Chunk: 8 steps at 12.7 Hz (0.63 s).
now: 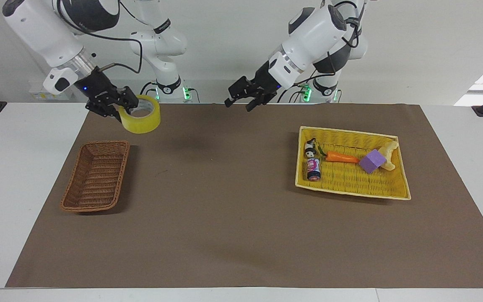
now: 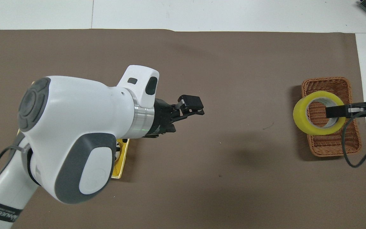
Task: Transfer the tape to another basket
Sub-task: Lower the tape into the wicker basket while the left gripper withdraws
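Observation:
The yellow tape (image 1: 141, 122) hangs tilted in the air. My right gripper (image 1: 125, 110) is shut on its wall, one finger inside the ring. In the overhead view the tape (image 2: 300, 117) lies over the brown wicker basket (image 2: 327, 147), and the right gripper (image 2: 336, 112) reaches in from the right arm's end. The basket (image 1: 94, 176) holds nothing and stands on the brown mat, well below the tape. My left gripper (image 1: 240, 100) is open and holds nothing, up over the mat's middle near the robots; it also shows in the overhead view (image 2: 192, 106).
A yellow woven tray (image 1: 350, 186) toward the left arm's end holds a carrot (image 1: 342, 157), a purple block (image 1: 372, 161), a small bottle (image 1: 313, 168) and a pale curved piece (image 1: 390, 152). In the overhead view the left arm hides most of the tray (image 2: 121, 160).

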Available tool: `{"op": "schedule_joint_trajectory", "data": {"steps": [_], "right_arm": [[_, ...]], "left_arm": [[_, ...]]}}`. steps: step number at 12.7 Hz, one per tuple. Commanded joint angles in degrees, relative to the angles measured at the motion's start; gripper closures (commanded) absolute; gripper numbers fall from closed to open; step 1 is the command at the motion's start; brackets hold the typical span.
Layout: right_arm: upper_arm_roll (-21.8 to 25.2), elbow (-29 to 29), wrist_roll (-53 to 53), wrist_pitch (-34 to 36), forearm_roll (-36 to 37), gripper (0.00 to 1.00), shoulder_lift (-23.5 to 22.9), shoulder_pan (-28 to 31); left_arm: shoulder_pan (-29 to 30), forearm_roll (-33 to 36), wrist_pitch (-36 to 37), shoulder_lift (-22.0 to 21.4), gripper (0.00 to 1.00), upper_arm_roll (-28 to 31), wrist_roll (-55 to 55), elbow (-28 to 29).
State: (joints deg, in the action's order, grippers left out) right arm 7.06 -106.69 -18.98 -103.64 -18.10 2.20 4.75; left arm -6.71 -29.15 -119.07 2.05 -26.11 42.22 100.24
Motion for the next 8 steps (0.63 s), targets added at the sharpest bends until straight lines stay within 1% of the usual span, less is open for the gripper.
{"op": "schedule_joint_trajectory", "data": {"steps": [1, 2, 4, 6, 7, 8], "right_arm": [[-0.6, 1.1, -7.1, -2.8, 0.3, 1.0, -6.6, 6.6], [-0.6, 1.0, -11.0, -6.1, 0.2, 1.0, -9.1, 8.7], [-0.6, 1.1, -13.2, -9.9, 0.0, 1.0, -12.9, 9.5], [-0.6, 1.0, -14.4, -14.0, 0.2, 1.0, -16.5, 9.8], [-0.6, 1.0, -17.2, -15.1, 0.2, 1.0, -17.0, 10.3], [-0.6, 0.6, -19.1, -15.2, 0.2, 1.0, -17.3, 11.2]], "left_arm": [[3.7, 8.9, 2.2, -1.4, 0.0, -0.3, -4.1, 1.3], [6.5, 11.0, 2.2, -1.0, 0.0, -0.3, -6.1, 0.9], [10.6, 14.1, 3.0, -0.7, 0.0, -0.3, -12.3, 0.8], [14.1, 21.6, 7.9, -0.7, 0.0, -0.3, -17.8, 0.5], [15.7, 23.5, 10.2, -0.9, 0.0, -0.3, -20.6, 0.5], [17.4, 23.8, 12.2, -1.0, 0.0, -0.3, -22.8, 0.5]]}}
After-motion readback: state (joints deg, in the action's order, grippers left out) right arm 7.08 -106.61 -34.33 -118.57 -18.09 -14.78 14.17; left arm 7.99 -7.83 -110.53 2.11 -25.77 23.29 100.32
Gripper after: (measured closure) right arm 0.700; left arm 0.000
